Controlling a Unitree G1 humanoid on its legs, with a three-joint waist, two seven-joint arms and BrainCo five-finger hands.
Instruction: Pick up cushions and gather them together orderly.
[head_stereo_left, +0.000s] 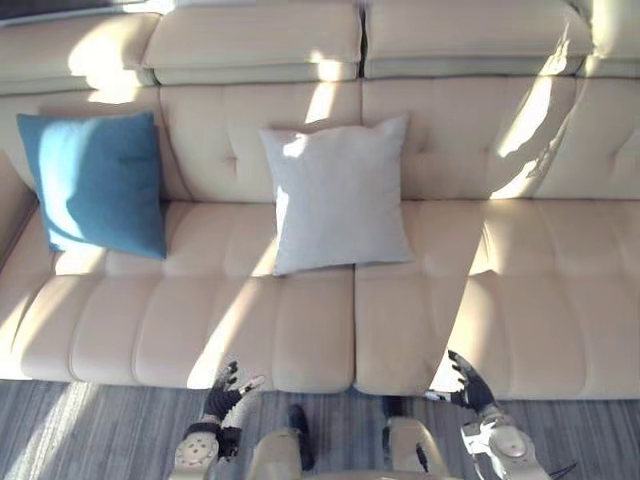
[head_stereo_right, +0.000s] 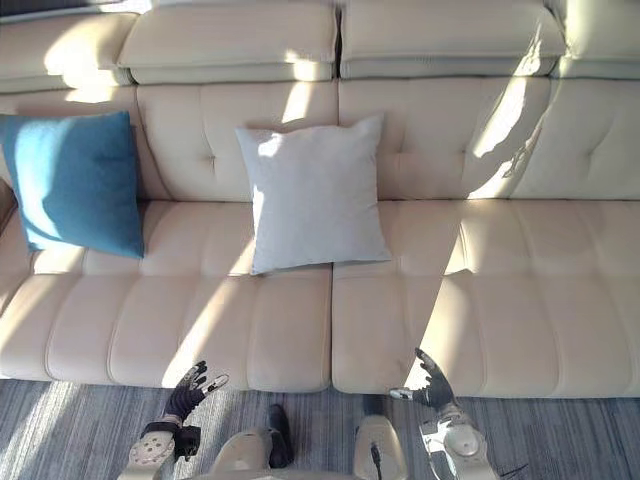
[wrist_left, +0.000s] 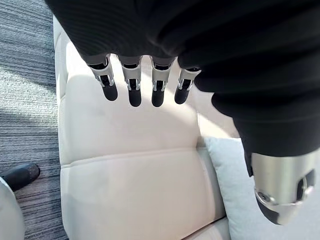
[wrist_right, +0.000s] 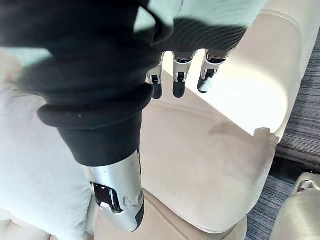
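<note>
While raised low before the front edge of the cream sofa (head_stereo_left: 520, 300), empty, both of them. Left hand (head_stereo_left: 228, 392): fingers (wrist_left: 131, 87) straight in a row and slightly spread, thumb held apart, nothing between them; pointing over the sofa's seat. Right hand (head_stereo_left: 465, 383): fingers (wrist_right: 179, 82) straight too, thumb stretched out to the side, nothing gripped; close to the seat's front, contact not possible to judge.

Light grey cushion (head_stereo_left: 340, 195): beyond both hands and about midway between them, leaning tilted against the backrest with its lower edge on the seat. Well apart from either hand. Seen also past the thumb in each wrist view, as a pale corner beside the cream upholstery.

Blue cushion (head_stereo_left: 98, 180): far beyond the left hand and out to its left, propped against the backrest near the sofa's end. Well apart from the light grey cushion, with bare seat between the two.

Below both hands, grey striped carpet (head_stereo_left: 90, 430).
</note>
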